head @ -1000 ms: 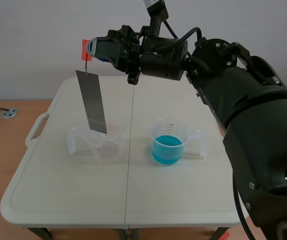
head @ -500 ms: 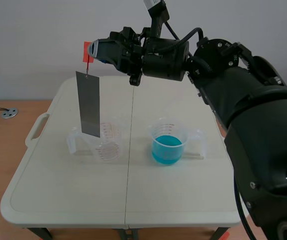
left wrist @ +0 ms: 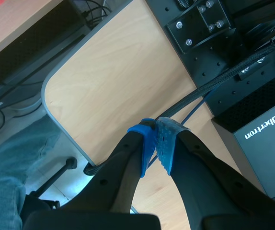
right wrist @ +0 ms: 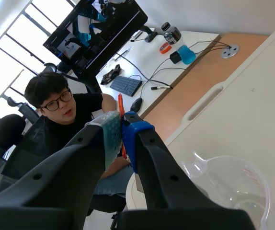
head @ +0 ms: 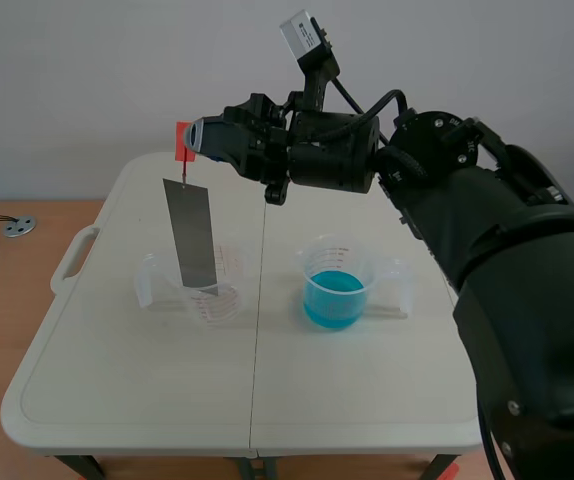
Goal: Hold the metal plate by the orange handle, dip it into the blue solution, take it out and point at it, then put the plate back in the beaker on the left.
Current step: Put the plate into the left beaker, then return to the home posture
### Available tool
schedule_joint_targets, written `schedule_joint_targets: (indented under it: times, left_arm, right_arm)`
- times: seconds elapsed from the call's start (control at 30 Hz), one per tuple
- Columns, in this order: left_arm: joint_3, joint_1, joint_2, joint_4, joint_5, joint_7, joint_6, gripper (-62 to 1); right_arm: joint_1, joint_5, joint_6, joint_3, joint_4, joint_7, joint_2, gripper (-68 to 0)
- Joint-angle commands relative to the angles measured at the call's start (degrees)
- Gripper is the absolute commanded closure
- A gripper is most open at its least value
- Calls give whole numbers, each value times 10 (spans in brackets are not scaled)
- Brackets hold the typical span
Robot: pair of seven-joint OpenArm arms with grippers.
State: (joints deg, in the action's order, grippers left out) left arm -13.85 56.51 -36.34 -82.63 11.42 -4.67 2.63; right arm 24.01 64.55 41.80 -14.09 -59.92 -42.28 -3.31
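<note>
Right pincer (head: 193, 138) clamps orange handle (head: 181, 143); plate (head: 193, 235) over clear beaker (head: 229, 296); blue beaker (head: 337, 285) beside.

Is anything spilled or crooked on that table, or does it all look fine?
Nothing is spilled. The metal plate hangs slightly slanted from its orange handle, pinched in the right arm's jaws, lower end at the clear beaker. The blue solution sits level in its own beaker.
</note>
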Motion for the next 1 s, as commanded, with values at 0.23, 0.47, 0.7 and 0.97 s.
schedule_joint_targets:
  times: [0.23, 0.47, 0.7, 0.97]
  left_arm:
    - [3, 4, 3, -7, 0, 3, 1, -18]
    - [3, 4, 3, -7, 0, 3, 1, -19]
    - [3, 4, 3, -7, 0, 3, 1, -19]
    - [3, 4, 3, -7, 0, 3, 1, -19]
  right_arm:
    - [-2, -4, 9, 2, 13, 9, 1, -13]
    - [-2, -17, 9, 2, 43, 17, 1, -13]
    - [-2, -68, 9, 2, 61, 48, 1, -13]
    - [7, -94, 9, 2, 61, 63, 3, -13]
